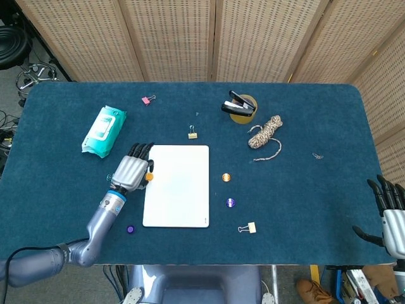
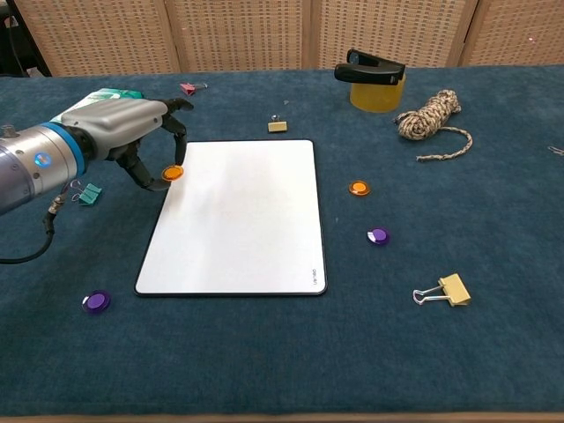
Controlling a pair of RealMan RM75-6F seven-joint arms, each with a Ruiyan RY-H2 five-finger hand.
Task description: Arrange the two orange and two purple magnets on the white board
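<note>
My left hand (image 1: 131, 170) (image 2: 123, 128) holds an orange magnet (image 1: 149, 177) (image 2: 173, 173) in its fingertips, just at the left edge of the white board (image 1: 180, 193) (image 2: 242, 229). A second orange magnet (image 1: 226, 177) (image 2: 358, 188) and a purple magnet (image 1: 230, 202) (image 2: 377, 235) lie on the cloth right of the board. Another purple magnet (image 1: 130, 229) (image 2: 96, 302) lies off the board's near left corner. My right hand (image 1: 389, 212) hangs past the table's near right edge, fingers apart, holding nothing.
A wipes pack (image 1: 103, 130) and a teal clip (image 2: 86, 191) lie to the left. Yellow clips (image 1: 192, 133) (image 2: 445, 292) lie beyond and near right of the board. A stapler on a tape roll (image 1: 240, 106) and a rope bundle (image 1: 266, 133) occupy the back right.
</note>
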